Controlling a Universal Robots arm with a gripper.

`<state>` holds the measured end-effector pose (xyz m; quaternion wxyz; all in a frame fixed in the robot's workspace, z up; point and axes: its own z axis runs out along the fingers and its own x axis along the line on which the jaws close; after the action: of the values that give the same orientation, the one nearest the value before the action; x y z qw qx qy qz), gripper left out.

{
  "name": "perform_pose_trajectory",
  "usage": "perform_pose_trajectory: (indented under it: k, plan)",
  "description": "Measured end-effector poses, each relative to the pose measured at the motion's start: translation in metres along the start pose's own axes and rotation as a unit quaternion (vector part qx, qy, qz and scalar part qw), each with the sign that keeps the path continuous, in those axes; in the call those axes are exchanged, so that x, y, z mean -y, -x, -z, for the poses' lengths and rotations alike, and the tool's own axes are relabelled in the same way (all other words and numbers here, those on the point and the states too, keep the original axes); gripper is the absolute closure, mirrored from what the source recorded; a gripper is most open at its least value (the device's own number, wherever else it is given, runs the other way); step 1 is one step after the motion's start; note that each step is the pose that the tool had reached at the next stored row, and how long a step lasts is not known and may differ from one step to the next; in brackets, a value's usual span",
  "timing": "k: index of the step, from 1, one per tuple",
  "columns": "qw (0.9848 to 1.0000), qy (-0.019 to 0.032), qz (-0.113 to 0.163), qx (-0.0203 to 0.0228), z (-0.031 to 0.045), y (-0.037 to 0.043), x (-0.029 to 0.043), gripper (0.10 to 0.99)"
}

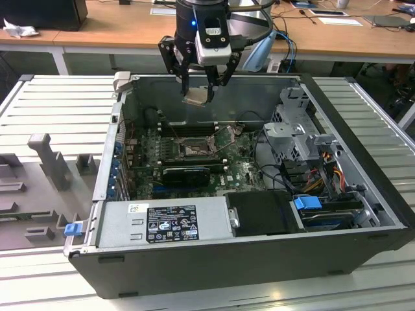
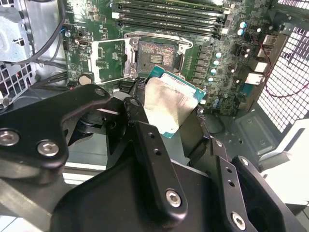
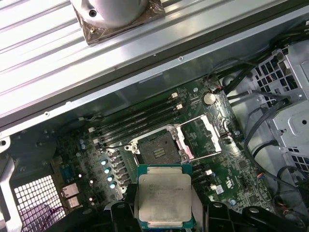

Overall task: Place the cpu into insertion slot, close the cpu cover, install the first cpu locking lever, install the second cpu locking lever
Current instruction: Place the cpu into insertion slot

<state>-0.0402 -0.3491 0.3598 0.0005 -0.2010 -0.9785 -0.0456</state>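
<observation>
Watching the feeds, I saw the jaws clenched on the cpu (image 1: 196,96), gripping it by two opposite edges so that the pale square sat between them, its metal face towards both wrist cameras. In the exterior view the chip hung tilted at the tips of the jaws, above the motherboard of the open computer case (image 1: 214,259) and clear of everything inside it. The case lay on its side on the ribbed metal bench (image 1: 58,103). Down on the green motherboard (image 1: 243,170) the insertion slot (image 1: 193,150) lay bare, well apart from the cpu and lower than it. In the first wrist view its dark rim and pin field showed just beyond the chip's far edge. The cpu cover (image 3: 213,136) was swung open off the slot and lay to one side of it, with the board visible through its square window. A row of long black memory slots (image 3: 140,121) ran along the far side of the slot.
</observation>
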Motion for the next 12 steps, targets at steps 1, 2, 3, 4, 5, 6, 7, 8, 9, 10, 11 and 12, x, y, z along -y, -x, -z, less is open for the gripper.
perform_pose_trajectory:
  k: [1,2,3,4,5,6,7,8,9,10,11,12]
  plan:
    - [1.0,0.0,-0.001,0.0001,0.0,0.0,0.0,0.561]
    - [1.0,0.0,-0.003,0.0002,0.0,0.0,0.0,0.561]
    - [1.0,0.0001,-0.004,0.0004,0.0,0.0,0.0,0.561]
    - [1.0,0.0001,-0.007,0.0006,0.0,0.0,0.0,0.561]
    - [1.0,0.0002,-0.009,0.0008,0.0,0.0,0.0,0.561]
    - [0.9999,0.0002,-0.012,0.0011,0.0,0.0,0.0,0.561]
    - [0.9999,0.0003,-0.015,0.0013,0.0,0.0,0.0,0.561]
    - [0.9998,0.0003,-0.017,0.0015,0.0,0.0,0.0,0.561]
    - [0.9998,0.0003,-0.019,0.0017,0.0,0.0,0.0,0.561]
    - [0.9998,0.0004,-0.021,0.0018,0.0,0.0,0.0,0.561]
    - [0.9997,0.0004,-0.023,0.002,0.0,0.0,0.0,0.561]
    - [0.9997,0.0005,-0.025,0.0022,0.0,0.0,0.0,0.561]
